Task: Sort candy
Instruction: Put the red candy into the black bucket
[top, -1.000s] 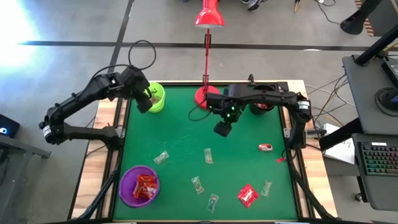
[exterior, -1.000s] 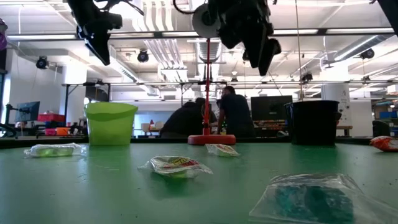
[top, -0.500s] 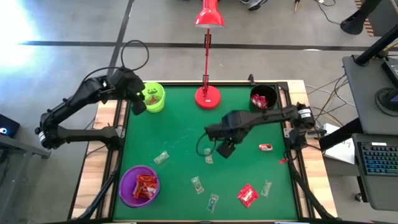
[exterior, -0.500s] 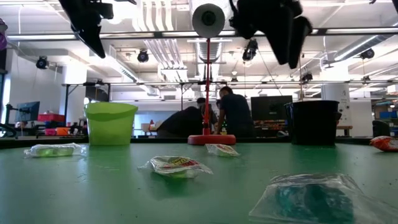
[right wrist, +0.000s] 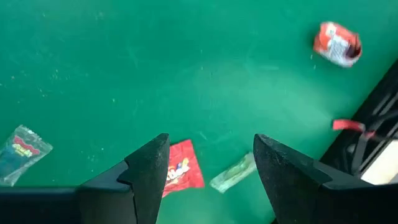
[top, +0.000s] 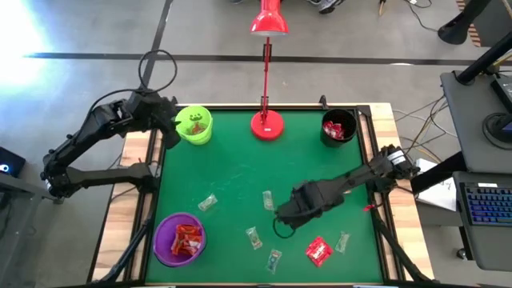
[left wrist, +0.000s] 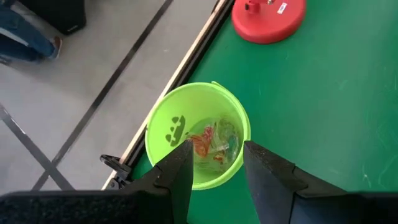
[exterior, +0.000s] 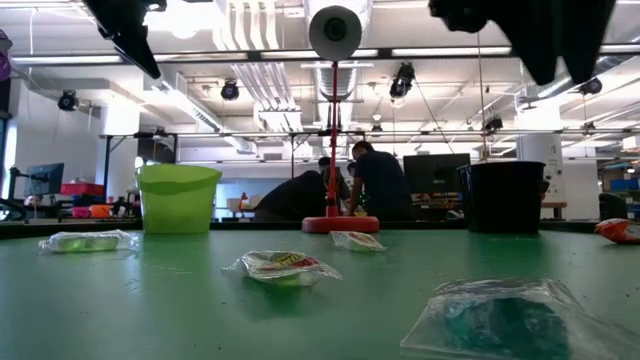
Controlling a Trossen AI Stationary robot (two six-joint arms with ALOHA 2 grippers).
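Small shiny-wrapped candy (top: 318, 251) lies scattered from the green counter's (top: 240, 168) centre toward five o'clock, the spread, empty right gripper (right wrist: 208, 171) above it, the spread left gripper (left wrist: 214, 168) over the lime-green plastic cup (top: 194, 126) at ten o'clock.

Two dark open fingers (right wrist: 149, 171) are hanging above the green felt table (right wrist: 186, 68). A flat shiny red candy packet (right wrist: 181, 167) is lying between them, a clear greenish wrapper (right wrist: 232, 173) just beside it.

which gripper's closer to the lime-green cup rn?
Left. The left gripper hangs open just above the lime-green cup at the table's far left corner; the right gripper, also open, is across the table among the loose candy.
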